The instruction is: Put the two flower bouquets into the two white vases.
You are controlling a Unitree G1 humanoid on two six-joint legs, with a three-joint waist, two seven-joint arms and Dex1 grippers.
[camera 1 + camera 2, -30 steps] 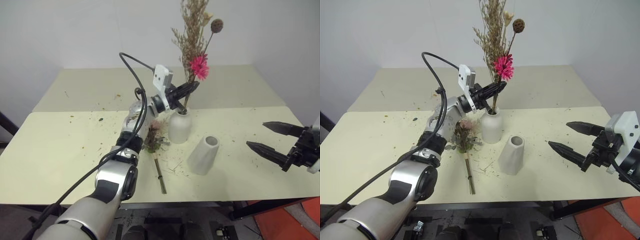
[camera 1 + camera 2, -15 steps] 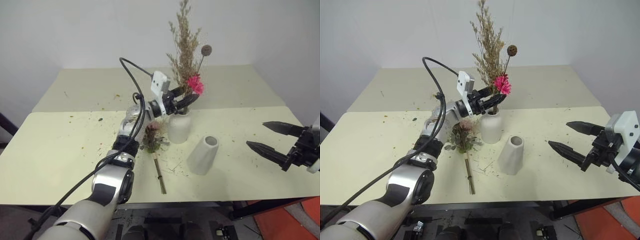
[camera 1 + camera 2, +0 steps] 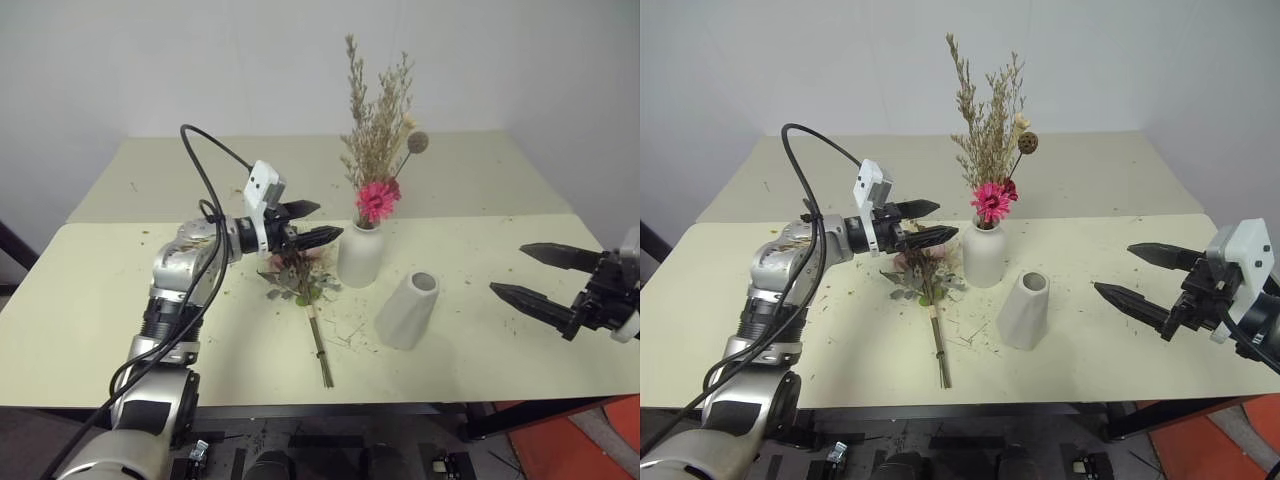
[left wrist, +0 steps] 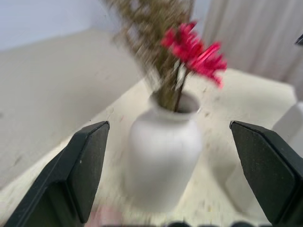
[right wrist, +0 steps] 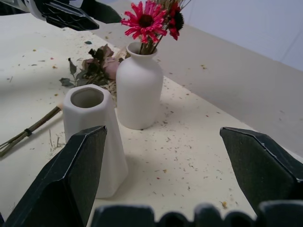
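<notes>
While the tall tan dried-grass bouquet with its one hot-pink daisy-like flower [image 3: 378, 150] stands upright in the rounded matte white bottle vase with narrow neck and flared lip [image 3: 360, 255], near the middle of the head views, the left gripper [image 3: 312, 222] hangs just left of that vase with its two black fingers spread apart and nothing between them. In the left wrist view the bottle vase and the pink bloom sit between the parted fingers [image 4: 85, 165], apart from both.

The second bouquet, pale pink roses with grey-green leaves and cream sprigs [image 3: 298, 278], lies flat on the pale yellow-green tabletop [image 3: 90, 310] just below the left gripper and left of the bottle vase, its bound stems running down toward the lower centre of the frame.

The plain tapered white ceramic cylinder vase [image 3: 407, 310] stands upright and empty, right of and below the bottle vase, close beside it but not touching; its open mouth is seen from above in the right wrist view.

At the right edge of the head views the right gripper [image 3: 536, 273] hovers over the table, well apart from both vases, fingers splayed wide and holding nothing. Bits of dried plant litter are scattered over the tabletop.
</notes>
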